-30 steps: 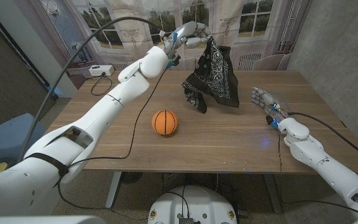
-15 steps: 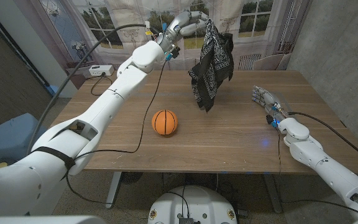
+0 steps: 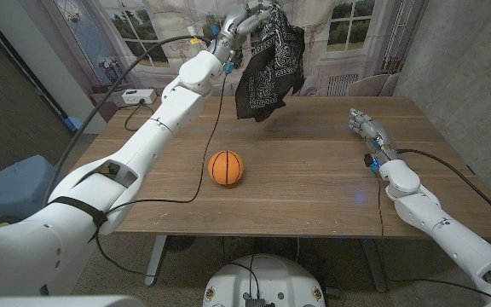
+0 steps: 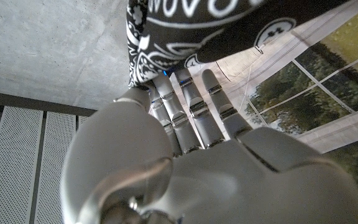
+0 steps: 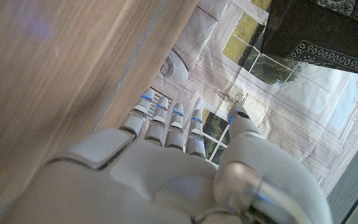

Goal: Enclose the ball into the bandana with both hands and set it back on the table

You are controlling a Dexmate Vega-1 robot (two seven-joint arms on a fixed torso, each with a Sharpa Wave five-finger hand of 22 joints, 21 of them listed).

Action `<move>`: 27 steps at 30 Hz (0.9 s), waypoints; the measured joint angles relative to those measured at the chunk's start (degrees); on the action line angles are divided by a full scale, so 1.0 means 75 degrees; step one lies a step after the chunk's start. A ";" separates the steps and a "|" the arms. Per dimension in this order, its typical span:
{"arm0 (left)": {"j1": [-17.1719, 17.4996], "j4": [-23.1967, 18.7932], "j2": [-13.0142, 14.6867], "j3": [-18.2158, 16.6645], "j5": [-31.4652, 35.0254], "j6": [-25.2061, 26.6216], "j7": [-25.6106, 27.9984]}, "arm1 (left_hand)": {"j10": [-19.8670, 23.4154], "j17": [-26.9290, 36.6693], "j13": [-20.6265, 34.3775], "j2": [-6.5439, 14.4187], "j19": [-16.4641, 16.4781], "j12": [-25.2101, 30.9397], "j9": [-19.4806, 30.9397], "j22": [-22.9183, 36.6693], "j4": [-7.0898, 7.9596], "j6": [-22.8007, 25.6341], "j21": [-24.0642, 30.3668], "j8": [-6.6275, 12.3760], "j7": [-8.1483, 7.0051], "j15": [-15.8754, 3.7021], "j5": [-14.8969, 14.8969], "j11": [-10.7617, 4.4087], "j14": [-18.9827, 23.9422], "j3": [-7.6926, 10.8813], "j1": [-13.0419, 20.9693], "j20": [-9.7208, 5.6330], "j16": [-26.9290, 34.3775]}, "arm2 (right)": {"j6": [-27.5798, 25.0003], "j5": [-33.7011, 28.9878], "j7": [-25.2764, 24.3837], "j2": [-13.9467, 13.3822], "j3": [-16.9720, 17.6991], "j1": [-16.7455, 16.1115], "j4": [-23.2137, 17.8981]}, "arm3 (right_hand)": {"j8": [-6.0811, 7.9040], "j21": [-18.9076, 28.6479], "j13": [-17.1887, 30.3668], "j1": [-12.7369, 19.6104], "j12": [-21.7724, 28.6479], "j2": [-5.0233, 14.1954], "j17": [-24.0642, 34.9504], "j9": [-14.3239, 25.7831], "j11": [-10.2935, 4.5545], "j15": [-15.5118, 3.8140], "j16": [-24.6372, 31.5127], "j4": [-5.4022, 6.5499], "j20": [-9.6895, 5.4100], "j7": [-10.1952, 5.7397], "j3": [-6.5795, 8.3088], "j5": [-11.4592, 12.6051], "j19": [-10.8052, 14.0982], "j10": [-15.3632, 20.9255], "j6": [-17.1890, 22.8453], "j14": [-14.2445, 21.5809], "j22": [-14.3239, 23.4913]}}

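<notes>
Your left hand [image 3: 250, 14], grasping the black paisley cloth bandana [image 3: 269, 61], has lifted it clear; drape the orange basketball [image 3: 226, 167] next, right hand [image 3: 367, 128] released.

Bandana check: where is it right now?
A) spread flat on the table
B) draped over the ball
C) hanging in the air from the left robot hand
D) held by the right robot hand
C: the head view shows the bandana dangling from the raised left robot hand, clear of the table, with the ball uncovered below.
</notes>
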 measured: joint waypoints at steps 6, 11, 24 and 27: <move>-0.0075 -0.0157 0.0083 0.0134 0.0475 0.0184 0.0532 | 0.0000 -0.0041 0.0000 0.0000 0.0000 0.0000 0.0000 -0.0005 0.0000 0.0000 0.0029 0.0053 0.0001 0.0000 0.0033 0.0000 0.0000 0.0000 0.0001 0.0000 -0.0057 | 0.0112 -0.0479 -0.0450 -0.0045 0.0017 -0.0055 -0.0269 | 0.0052 0.0060 0.0030 0.0145 0.0060 0.0016 0.0036 0.0000 0.0034 -0.0153 0.0148 0.0000 -0.0024 0.0071 0.0000 0.0000 0.0133 0.0337 0.0230 0.0344 0.0000; -0.0095 -0.0314 0.0104 0.0242 0.1143 0.0508 0.1222 | -0.0001 -0.0074 -0.0035 -0.0001 0.0000 0.0000 0.0000 -0.0040 0.0025 -0.0001 0.0057 0.0062 0.0001 0.0000 0.0033 0.0000 0.0000 0.0025 0.0002 0.0000 -0.0118 | 0.0113 -0.0821 -0.0782 -0.0089 0.0031 -0.0104 -0.0508 | 0.0117 0.0118 0.0040 0.0300 0.0118 0.0016 0.0108 0.0000 0.0002 -0.0283 0.0262 -0.0022 -0.0032 0.0131 0.0022 0.0000 0.0323 0.0576 0.0402 0.0614 0.0027; -0.0196 -0.0953 0.0017 0.0765 0.3320 0.1896 0.3112 | -0.0001 -0.0177 -0.0106 0.0002 0.0001 0.0000 0.0000 -0.0111 0.0052 -0.0001 0.0168 0.0075 0.0002 -0.0060 0.0032 -0.0001 0.0221 0.0058 0.0006 0.0000 -0.0176 | 0.0504 -0.1021 -0.0636 -0.0174 0.0029 -0.0037 -0.0549 | 0.0307 0.0117 0.0110 0.0059 0.0175 -0.0479 0.0351 0.0039 -0.0002 -0.0341 0.0457 0.0202 0.0102 0.0280 -0.0369 -0.0064 0.0363 0.0926 0.1209 0.0783 0.0061; -0.0268 -0.1021 -0.0052 0.0901 0.3729 0.2223 0.3360 | -0.0001 -0.0212 -0.0172 0.0011 0.0001 0.0000 0.0000 -0.0141 0.0008 0.0005 0.0222 0.0075 -0.0004 -0.0076 0.0029 -0.0001 0.0319 0.0118 0.0016 0.0000 -0.0176 | 0.0695 -0.0837 -0.0211 -0.0187 -0.0010 0.0035 -0.0425 | 0.0161 0.0086 0.0111 -0.0242 0.0051 -0.0692 0.0391 0.0039 -0.0102 -0.0325 0.0344 0.0303 0.0159 0.0219 -0.0599 -0.0064 0.0305 0.0719 0.1042 0.0553 0.0061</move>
